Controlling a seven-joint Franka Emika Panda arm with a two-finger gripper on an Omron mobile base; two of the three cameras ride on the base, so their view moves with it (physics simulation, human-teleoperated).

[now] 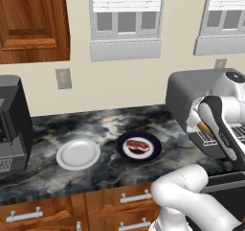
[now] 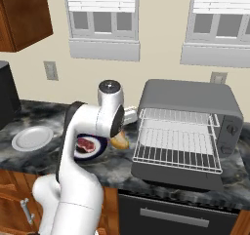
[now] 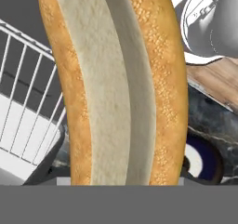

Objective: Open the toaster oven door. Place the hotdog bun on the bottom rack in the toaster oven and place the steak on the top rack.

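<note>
hand (image 2: pixel 123 137) part open, gripping hotdog bun (image 3: pixel 116 79)

A kitchen: marble counter (image 1: pixel 95 124), wooden cabinets (image 1: pixel 31 21), toaster oven (image 2: pixel 188 131).

A white plate (image 1: pixel 78 154) sat bare on the dark marbled countertop (image 1: pixel 95 129), just beside a dark blue plate (image 1: pixel 152 141) with a white centre. A black boxy appliance (image 1: pixel 12 124) stood at the counter's far left end, below a wooden wall cabinet (image 1: pixel 31 21). Two windows (image 1: pixel 125 14) with white blinds faced the room from the cream wall, where an outlet plate (image 1: pixel 63 78) hung. Wooden drawers (image 1: pixel 72 208) with silver handles ran beneath the counter.
</note>
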